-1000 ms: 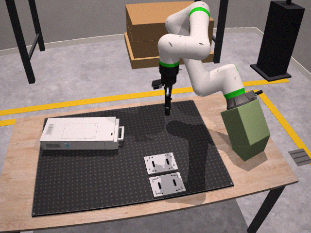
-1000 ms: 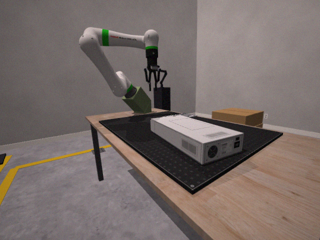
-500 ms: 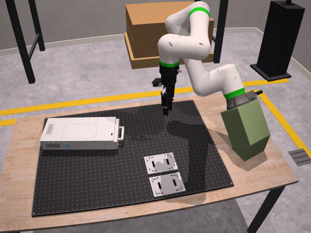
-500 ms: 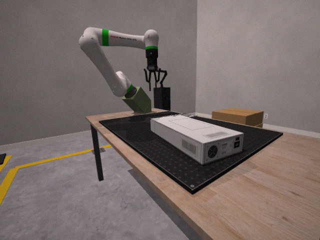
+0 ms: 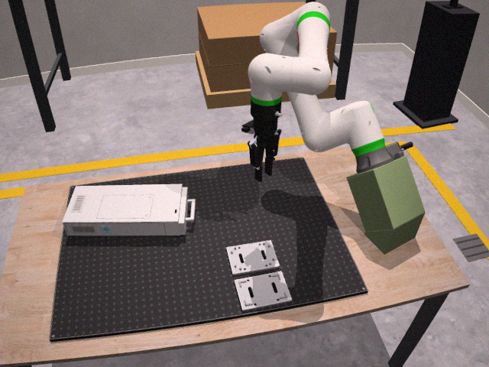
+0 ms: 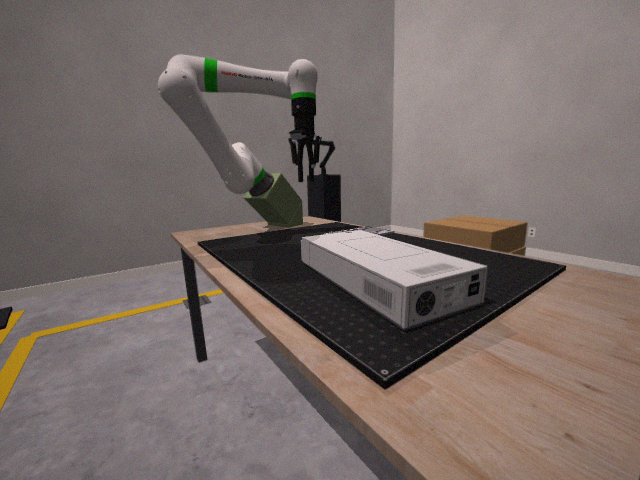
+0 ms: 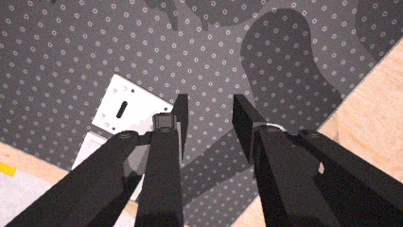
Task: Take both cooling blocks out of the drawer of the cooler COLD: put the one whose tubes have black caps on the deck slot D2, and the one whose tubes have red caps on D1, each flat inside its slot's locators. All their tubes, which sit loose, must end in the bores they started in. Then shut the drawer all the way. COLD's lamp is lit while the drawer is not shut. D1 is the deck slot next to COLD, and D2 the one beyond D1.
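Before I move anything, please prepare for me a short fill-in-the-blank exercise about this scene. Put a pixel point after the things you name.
The cooler [image 5: 126, 203] [image 6: 377, 263] has its housing coloured ____. Two deck plates [image 5: 247, 267] [image 5: 258, 298] lie on the perforated ____ mat. The gripper [image 5: 263, 175] [image 6: 306, 178] [image 7: 210, 109] holds ____ between its fingers. The arm's pedestal [image 5: 389, 197] [image 6: 279, 204] is coloured ____.

Missing words: white; black; nothing; green
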Motion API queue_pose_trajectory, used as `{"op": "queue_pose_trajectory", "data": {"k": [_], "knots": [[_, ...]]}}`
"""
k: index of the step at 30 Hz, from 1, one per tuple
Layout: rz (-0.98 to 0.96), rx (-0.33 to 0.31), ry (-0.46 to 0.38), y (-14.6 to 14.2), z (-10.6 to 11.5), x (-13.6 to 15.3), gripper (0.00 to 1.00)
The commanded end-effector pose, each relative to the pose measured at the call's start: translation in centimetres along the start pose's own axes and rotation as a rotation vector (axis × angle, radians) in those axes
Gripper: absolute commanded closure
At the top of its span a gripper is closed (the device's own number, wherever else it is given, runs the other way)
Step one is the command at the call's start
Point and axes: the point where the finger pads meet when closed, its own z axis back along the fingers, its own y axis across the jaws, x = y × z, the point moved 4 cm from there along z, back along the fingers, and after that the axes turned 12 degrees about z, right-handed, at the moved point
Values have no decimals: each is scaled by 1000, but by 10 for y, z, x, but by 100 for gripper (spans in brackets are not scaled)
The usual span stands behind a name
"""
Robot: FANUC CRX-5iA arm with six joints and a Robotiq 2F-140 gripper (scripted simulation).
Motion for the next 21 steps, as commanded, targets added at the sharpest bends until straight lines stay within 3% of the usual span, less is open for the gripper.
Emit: {"op": "queue_pose_trajectory", "data": {"k": [1, 21], "knots": [[-133, -2, 4, 0, 1, 0, 66], [-613, -3, 3, 0, 1, 0, 66]]}}
